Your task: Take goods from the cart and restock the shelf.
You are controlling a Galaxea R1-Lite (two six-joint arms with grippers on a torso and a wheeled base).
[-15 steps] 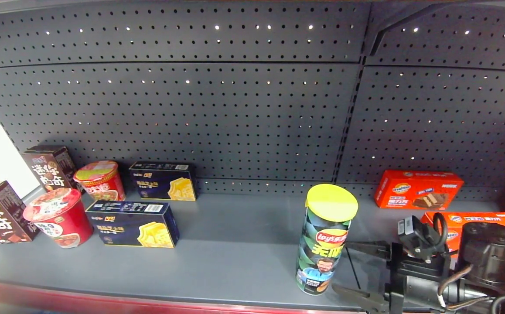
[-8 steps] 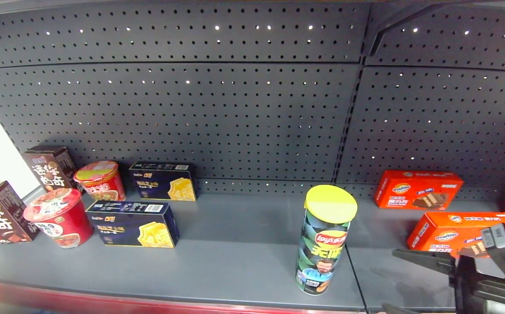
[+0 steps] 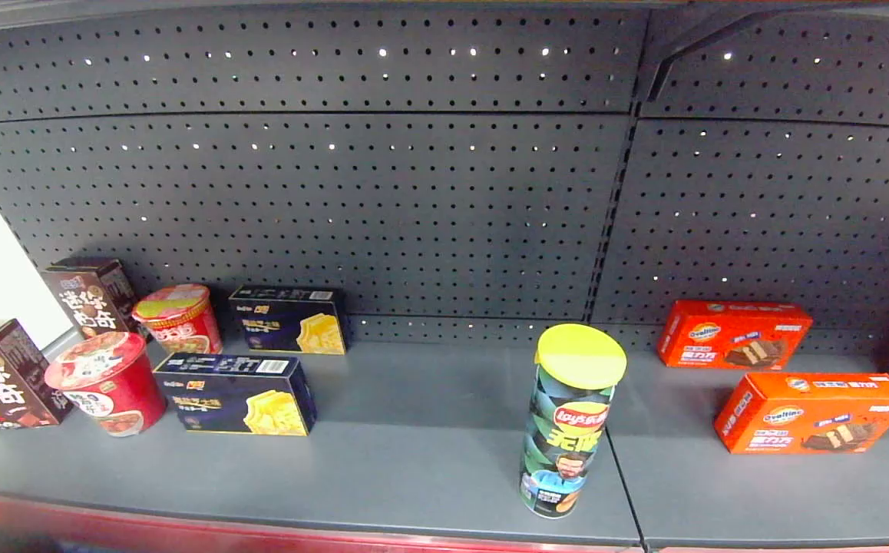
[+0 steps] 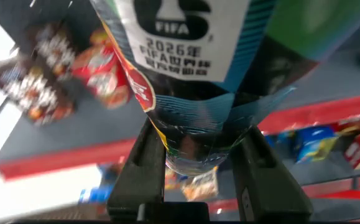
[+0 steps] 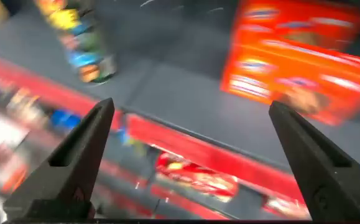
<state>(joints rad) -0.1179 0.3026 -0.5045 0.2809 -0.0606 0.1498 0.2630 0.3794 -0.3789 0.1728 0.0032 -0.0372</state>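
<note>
Can [image 4: 192, 62] clamped in left gripper [image 4: 198, 155], near shelf [image 3: 414, 461].
Likely light, stiff, slick-walled; best gripped across mid-body. Right gripper [image 5: 191, 106] wide open, empty.

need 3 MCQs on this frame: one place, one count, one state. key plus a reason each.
1. Where is the yellow-lidded chips can on the shelf? A. between dark blue boxes and orange boxes B. lying at the far left C. atop an orange box
2. Orange boxes on the shelf? A. one B. two C. three
3. State of left gripper? A. open B. shut on a printed can C. shut on a bottle
Key: 1 A, boxes flank it; 2 B, both stand at the right; 3 B, the can sits clamped in it.
</note>
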